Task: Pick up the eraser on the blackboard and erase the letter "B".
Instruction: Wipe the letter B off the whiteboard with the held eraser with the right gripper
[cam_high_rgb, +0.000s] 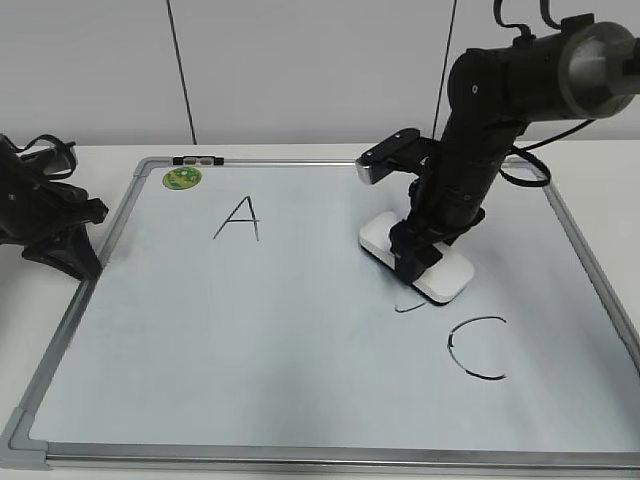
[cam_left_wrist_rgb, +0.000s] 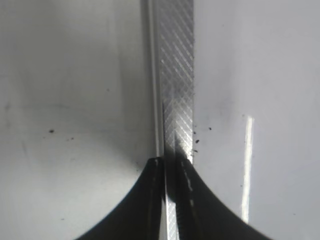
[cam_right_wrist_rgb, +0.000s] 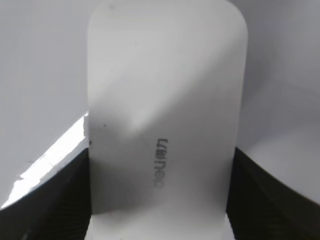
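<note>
The blackboard is a white board with a silver frame, lying flat on the table. My right gripper is shut on the white eraser, which lies flat on the board's middle right. In the right wrist view the eraser fills the frame between my two dark fingers. Of the letter "B" only a short black curved stroke shows, just in front of the eraser. My left gripper rests at the board's left edge; in its wrist view the fingers are shut over the silver frame.
A black "A" is at the board's back left and a black "C" at the front right. A round green magnet sits in the back left corner. The white table surrounds the board.
</note>
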